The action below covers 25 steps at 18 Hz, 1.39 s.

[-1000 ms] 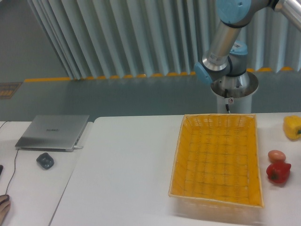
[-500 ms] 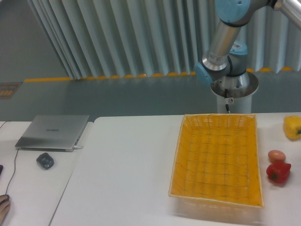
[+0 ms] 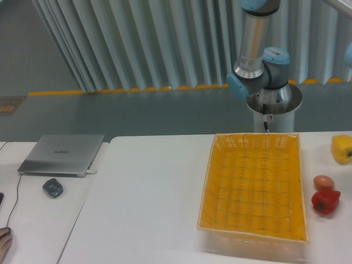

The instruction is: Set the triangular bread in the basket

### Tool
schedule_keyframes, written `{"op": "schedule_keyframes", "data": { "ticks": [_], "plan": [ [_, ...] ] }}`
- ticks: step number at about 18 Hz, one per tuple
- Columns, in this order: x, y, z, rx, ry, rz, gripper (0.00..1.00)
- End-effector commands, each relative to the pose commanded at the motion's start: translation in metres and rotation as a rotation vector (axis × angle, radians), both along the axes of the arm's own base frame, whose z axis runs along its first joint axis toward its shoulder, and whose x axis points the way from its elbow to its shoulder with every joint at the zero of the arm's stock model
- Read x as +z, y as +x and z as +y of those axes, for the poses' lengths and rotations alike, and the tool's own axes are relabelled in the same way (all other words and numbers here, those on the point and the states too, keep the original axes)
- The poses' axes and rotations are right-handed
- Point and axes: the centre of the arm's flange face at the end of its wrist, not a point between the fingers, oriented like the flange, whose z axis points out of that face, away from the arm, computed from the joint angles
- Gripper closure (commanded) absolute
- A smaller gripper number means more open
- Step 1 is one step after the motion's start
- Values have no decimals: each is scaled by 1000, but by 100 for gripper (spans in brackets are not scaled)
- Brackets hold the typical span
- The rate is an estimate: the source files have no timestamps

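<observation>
On the white bench: bright yellow woven wicker basket sits empty.
Triangular bread: nowhere in view.
Tool: out of frame, state unknown.
Risk: brown egg-shaped item or yellow pepper grabbed instead.

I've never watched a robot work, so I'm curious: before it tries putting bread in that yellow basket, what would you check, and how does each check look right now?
1. Basket empty and ready: ok, nothing lies in it.
2. Triangular bread located: not ok, no such loaf shows in this view.
3. Gripper state: cannot tell, it is out of frame; only the arm's base and joints show.
4. Possible mix-ups: ok to note, a yellow pepper, a small brown egg-shaped item and a red pepper sit right of the basket.
5. Laptop and mouse: ok, far left of the basket.
</observation>
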Motion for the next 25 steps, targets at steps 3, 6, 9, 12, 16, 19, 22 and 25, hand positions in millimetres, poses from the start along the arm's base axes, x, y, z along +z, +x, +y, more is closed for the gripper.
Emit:
{"op": "schedule_keyframes", "data": {
  "ticks": [3,6,9,12,16,19,22,25],
  "plan": [
    [6,38,36,51,17,2,100],
    [7,81,75,121,43,3,100],
    [2,124,114,193,66,5,100],
    [-13,169,154,262,83,4,100],
    [-30,213,190,313,104,12,100],
    [-34,217,196,319,113,16,100],
    [-37,215,198,320,117,19,25],
    [-29,211,203,319,165,50,0]
  ]
}}
